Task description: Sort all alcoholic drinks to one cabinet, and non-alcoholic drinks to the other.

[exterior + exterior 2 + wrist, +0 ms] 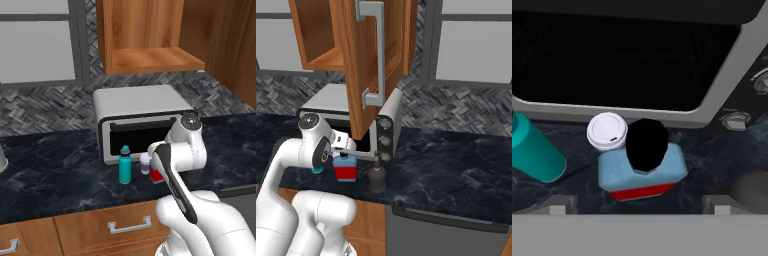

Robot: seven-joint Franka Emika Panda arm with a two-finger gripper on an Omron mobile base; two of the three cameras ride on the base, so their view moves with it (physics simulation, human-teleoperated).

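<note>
A squarish blue bottle (643,172) with a red label and black cap stands on the dark counter in front of the toaster oven. My gripper (639,205) hangs open just above it, one fingertip (559,204) on each side and not touching. From the right base view the gripper (346,152) sits over the blue bottle (346,170). Beside the bottle stand a pale lidded cup (607,131), a teal bottle (534,152) and a near-black round bottle (376,176). The teal bottle (125,165) and cup (145,162) stand left of my arm. A brown wall cabinet (155,57) hangs open above.
The silver toaster oven (137,102) stands close behind the drinks. The cabinet's wooden door (356,75) with a long silver bar handle (378,55) juts out over the oven, near my arm. Low drawers (130,227) run under the counter edge.
</note>
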